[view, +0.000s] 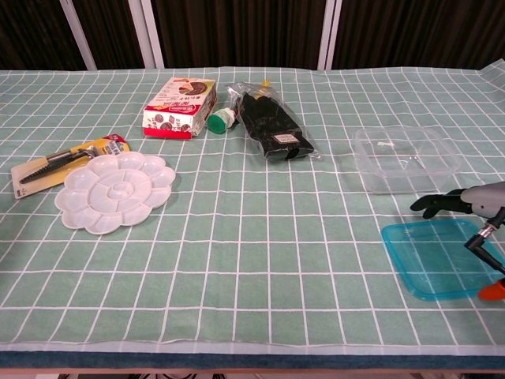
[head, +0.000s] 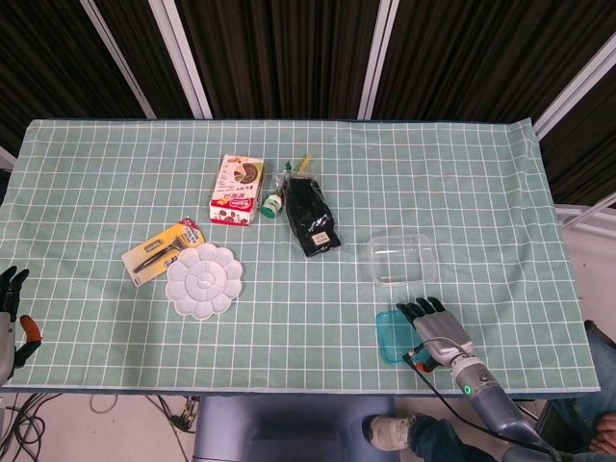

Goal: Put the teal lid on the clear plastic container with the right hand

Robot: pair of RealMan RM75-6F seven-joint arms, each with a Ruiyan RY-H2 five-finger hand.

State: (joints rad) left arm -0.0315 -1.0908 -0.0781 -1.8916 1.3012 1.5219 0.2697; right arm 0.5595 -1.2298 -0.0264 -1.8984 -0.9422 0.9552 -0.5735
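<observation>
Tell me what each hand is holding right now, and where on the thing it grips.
Nothing is held. The right hand hovers over the teal lid, fingers extended, not gripping it. The left hand is at the table's left edge with nothing in it.

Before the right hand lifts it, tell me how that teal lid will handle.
The teal lid lies flat on the tablecloth, so getting fingertips under its edge looks hard. It is thin and see-through, so probably light and somewhat bendy. Its smooth plastic may slip.

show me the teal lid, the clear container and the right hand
teal lid (view: pixel 422 257), chest view, its bare flat middle
clear container (view: pixel 406 158), chest view, its open inside
right hand (head: pixel 435 325), head view, back of the hand over the lid
</observation>
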